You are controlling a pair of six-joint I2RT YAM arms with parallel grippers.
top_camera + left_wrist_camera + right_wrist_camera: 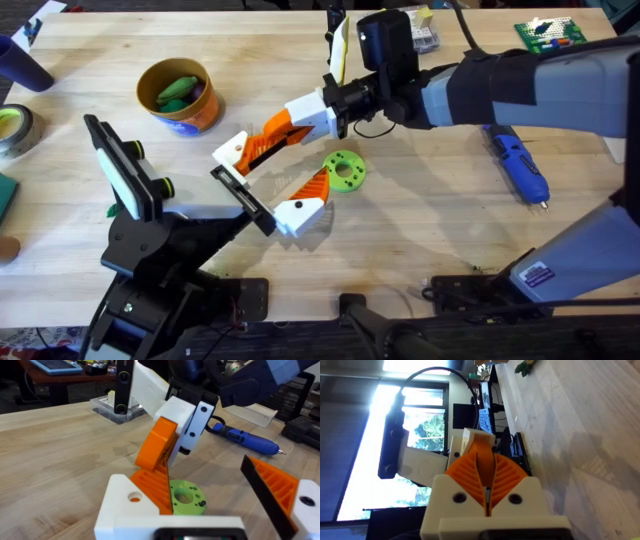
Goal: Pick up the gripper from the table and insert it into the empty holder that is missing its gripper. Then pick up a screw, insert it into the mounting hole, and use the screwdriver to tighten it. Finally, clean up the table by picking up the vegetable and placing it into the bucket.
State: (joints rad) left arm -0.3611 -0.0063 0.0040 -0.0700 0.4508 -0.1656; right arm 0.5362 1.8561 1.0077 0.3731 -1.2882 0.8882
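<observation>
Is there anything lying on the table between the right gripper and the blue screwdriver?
Nothing visible. The screwdriver lies alone on bare wood by the right arm, while the right gripper sits near the green disc.

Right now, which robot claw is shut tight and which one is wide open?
The right gripper, reaching in from the right side, is shut, its orange pads closed on a finger of the left gripper. The left gripper, coming from the lower left, is wide open, its fingers spread beside the green disc.

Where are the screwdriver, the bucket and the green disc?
screwdriver point(520, 166): overhead view, middle of its blue body.
bucket point(200, 112): overhead view, orange side wall.
green disc point(344, 171): overhead view, top face beside the centre hole.
</observation>
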